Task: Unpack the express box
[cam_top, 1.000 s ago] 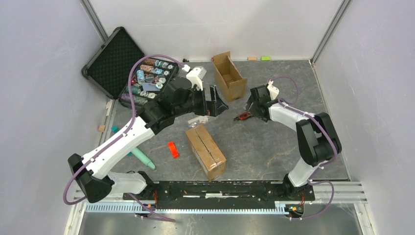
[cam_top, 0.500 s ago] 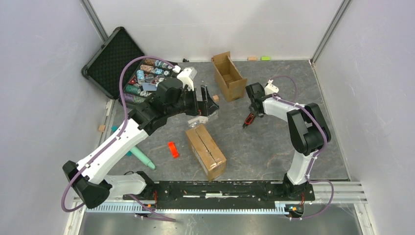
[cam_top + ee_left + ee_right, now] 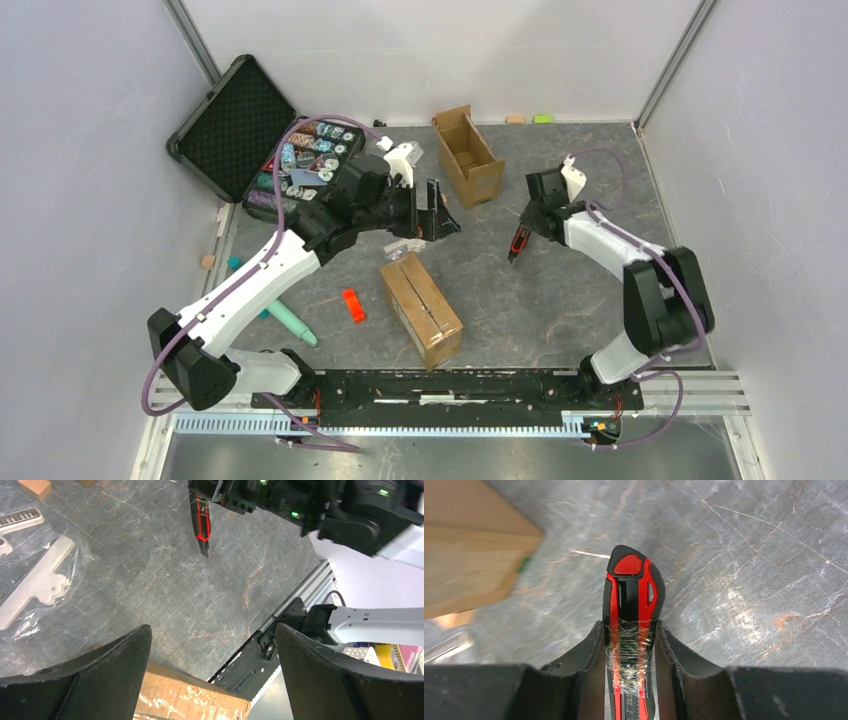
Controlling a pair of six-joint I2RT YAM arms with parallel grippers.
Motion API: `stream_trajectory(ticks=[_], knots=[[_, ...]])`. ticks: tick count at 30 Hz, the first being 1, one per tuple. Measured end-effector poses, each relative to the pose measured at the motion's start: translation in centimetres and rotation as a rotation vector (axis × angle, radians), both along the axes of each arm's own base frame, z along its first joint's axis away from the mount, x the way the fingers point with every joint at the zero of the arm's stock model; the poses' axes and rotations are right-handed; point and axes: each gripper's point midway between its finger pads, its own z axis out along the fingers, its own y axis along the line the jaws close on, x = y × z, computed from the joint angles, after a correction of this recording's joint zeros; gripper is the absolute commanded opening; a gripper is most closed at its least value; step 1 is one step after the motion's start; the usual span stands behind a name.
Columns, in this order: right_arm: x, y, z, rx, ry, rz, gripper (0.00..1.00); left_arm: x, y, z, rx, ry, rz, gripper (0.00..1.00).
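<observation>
The express box (image 3: 421, 308), brown cardboard with a taped seam, lies closed on the grey table in front of the arms. Its top corner shows at the bottom of the left wrist view (image 3: 192, 700). My left gripper (image 3: 441, 214) hangs open and empty just beyond the box's far end, with wide-apart jaws (image 3: 212, 680). My right gripper (image 3: 527, 222) is shut on a red and black utility knife (image 3: 517, 243), tip down-left, to the right of the box. The knife also shows clamped in the right wrist view (image 3: 631, 600) and in the left wrist view (image 3: 201, 522).
A narrow open cardboard box (image 3: 468, 155) stands at the back. A black case (image 3: 300, 165) with several coloured items lies open back left. A clear bag with a white part (image 3: 404, 246) lies by the express box. A small red piece (image 3: 353, 305) and a teal tool (image 3: 290, 320) lie left.
My right arm rose a little and turned the knife from pointing left to pointing down-left. My left gripper came down slightly, still open.
</observation>
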Motion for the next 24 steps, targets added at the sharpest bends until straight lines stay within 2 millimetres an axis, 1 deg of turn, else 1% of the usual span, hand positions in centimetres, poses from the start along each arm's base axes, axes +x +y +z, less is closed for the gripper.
stream_trajectory(ticks=[3, 4, 6, 8, 10, 15, 18, 20, 24], knots=[[-0.1, 0.9, 3.9, 0.074, -0.105, 0.035, 0.00, 0.4, -0.9, -0.4, -0.011, 0.002, -0.018, 1.00], [-0.3, 1.4, 5.6, 0.108, -0.155, 0.049, 0.00, 0.5, -1.3, -0.4, -0.015, 0.000, -0.025, 1.00], [-0.8, 2.2, 8.1, 0.155, -0.224, 0.069, 0.00, 0.7, -2.2, -0.8, -0.020, 0.001, -0.035, 1.00], [-1.3, 3.6, 10.7, 0.203, -0.289, 0.101, 0.00, 0.9, -3.2, -1.4, -0.020, 0.003, -0.049, 0.99], [-1.9, 5.5, 12.6, 0.250, -0.338, 0.143, 0.00, 1.1, -4.0, -2.0, -0.016, 0.006, -0.057, 0.98], [-3.4, 9.8, 15.7, 0.332, -0.392, 0.231, 0.00, 1.6, -5.4, -3.7, 0.006, 0.012, -0.061, 0.96], [-3.8, 11.6, 17.3, 0.373, -0.417, 0.269, 0.00, 1.6, -6.0, -4.5, 0.018, 0.018, -0.066, 0.93], [-3.9, 12.5, 18.3, 0.398, -0.434, 0.285, 0.00, 1.7, -6.2, -4.8, 0.025, 0.016, -0.063, 0.92], [-4.1, 13.7, 20.0, 0.433, -0.464, 0.307, 0.00, 2.1, -6.4, -4.7, 0.018, -0.001, -0.050, 0.88]])
